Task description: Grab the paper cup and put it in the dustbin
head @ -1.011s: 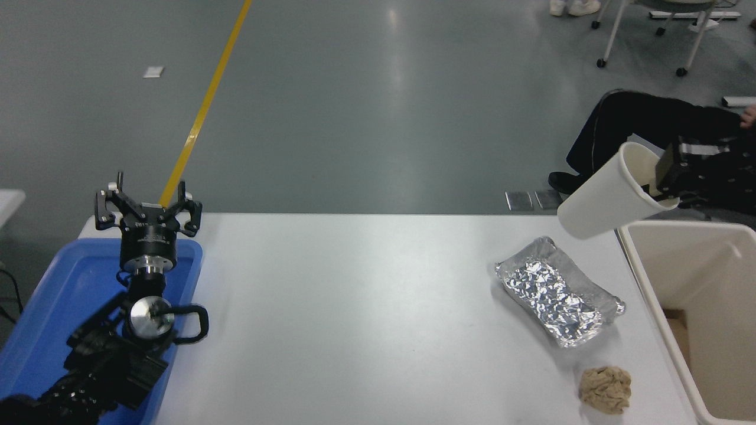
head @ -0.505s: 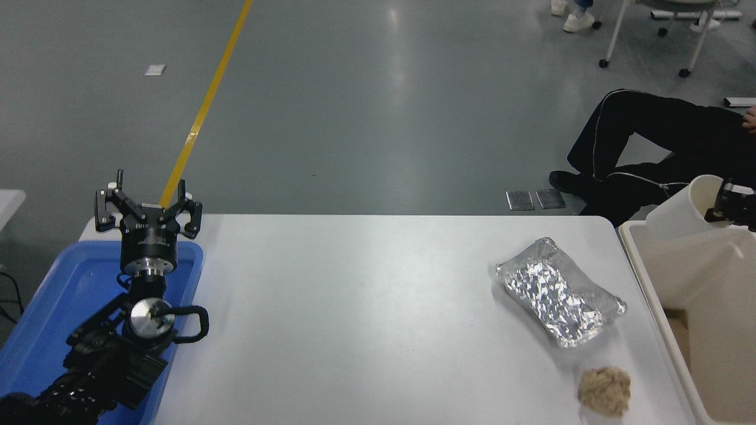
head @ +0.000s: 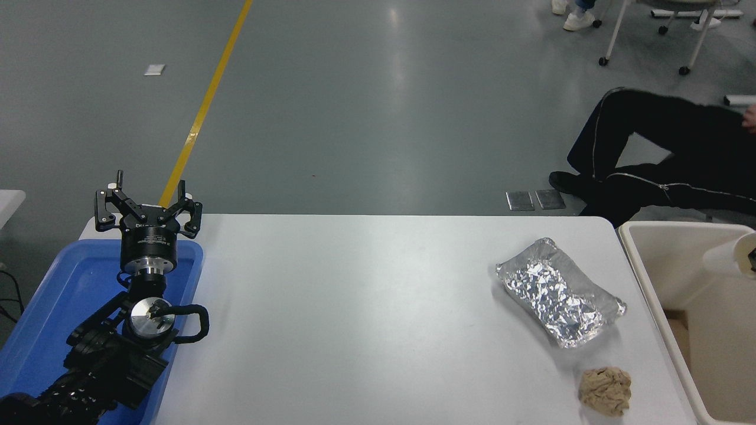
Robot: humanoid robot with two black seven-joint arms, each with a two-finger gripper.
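Head view: one small white paper cup [head: 727, 257] tilted over one large beige plastic dustbin [head: 648, 277] at the right edge.
The right gripper [head: 752, 260] shows only as a dark sliver at the cup's rim; its jaws cannot be told. One left gripper [head: 148, 206], jaws spread, sits parked over one blue plastic tray [head: 56, 295]. On the white desk [head: 354, 319] lie one crumpled foil tray [head: 558, 291] and one tan paper ball [head: 605, 390].
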